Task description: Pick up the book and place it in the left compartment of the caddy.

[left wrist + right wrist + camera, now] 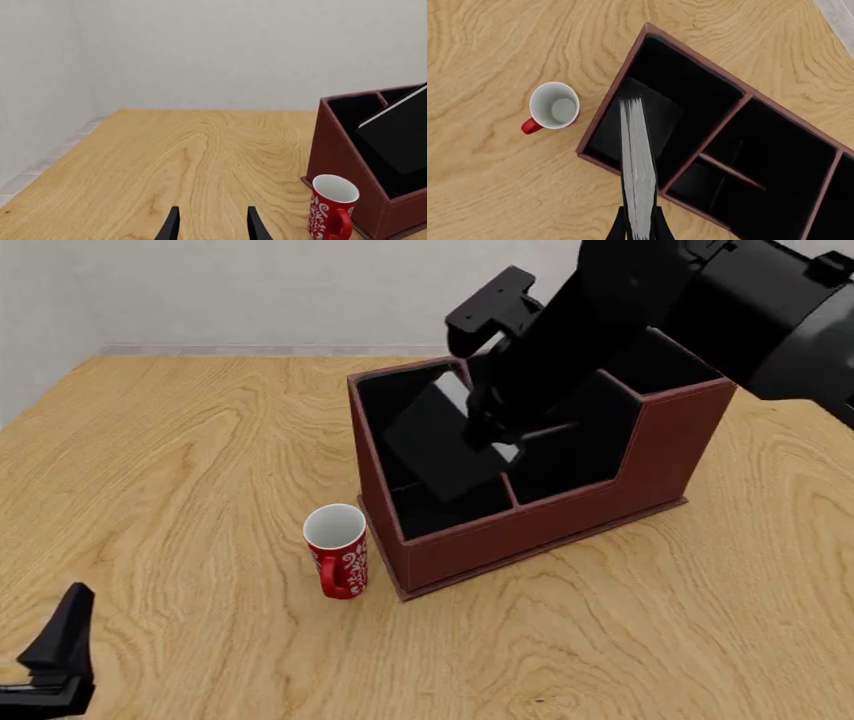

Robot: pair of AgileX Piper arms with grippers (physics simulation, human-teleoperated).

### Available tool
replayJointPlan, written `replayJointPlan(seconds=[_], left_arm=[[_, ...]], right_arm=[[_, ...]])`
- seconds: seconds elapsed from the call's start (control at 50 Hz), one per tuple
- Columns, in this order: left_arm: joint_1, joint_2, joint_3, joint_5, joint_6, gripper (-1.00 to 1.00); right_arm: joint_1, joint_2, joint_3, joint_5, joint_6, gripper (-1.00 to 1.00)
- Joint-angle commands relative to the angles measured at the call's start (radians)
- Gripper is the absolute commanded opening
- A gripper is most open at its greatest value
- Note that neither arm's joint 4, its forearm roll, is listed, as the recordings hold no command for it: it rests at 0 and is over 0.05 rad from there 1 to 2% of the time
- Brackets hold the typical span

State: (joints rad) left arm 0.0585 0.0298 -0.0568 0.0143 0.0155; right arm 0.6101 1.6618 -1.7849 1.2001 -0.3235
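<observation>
The black book (447, 445) with white page edges (638, 160) is held tilted by my right gripper (638, 227), which is shut on it. The book's lower end is inside the left compartment (400, 400) of the reddish-brown caddy (561, 515). In the left wrist view the book (400, 135) leans inside the caddy (340, 155). In the right wrist view the book stands over that long slot (694, 85). My left gripper (213, 227) is open and empty, low over the table near its front left (60, 650), far from the caddy.
A red mug (336, 550) with white patterns stands upright just left of the caddy's front corner; it also shows in the left wrist view (331, 207) and the right wrist view (554, 107). The right arm (667, 310) reaches over the caddy's smaller sections.
</observation>
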Motion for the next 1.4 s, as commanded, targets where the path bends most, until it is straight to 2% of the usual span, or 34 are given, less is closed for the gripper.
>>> replayJointPlan(seconds=[0.02,0.82,1.4], left_arm=[[0.001,0.047,0.02,-0.052,-0.011,1.0],[0.011,0.12,0.019,-0.109,-0.001,1.0],[0.02,0.261,0.051,-0.262,-0.002,1.0]], right_arm=[[-0.007,0.012,-0.026,0.02,-0.042,-1.0],[-0.004,0.114,-0.094,0.02,0.018,-1.0],[-0.017,0.193,-0.143,0.019,0.047,-1.0]])
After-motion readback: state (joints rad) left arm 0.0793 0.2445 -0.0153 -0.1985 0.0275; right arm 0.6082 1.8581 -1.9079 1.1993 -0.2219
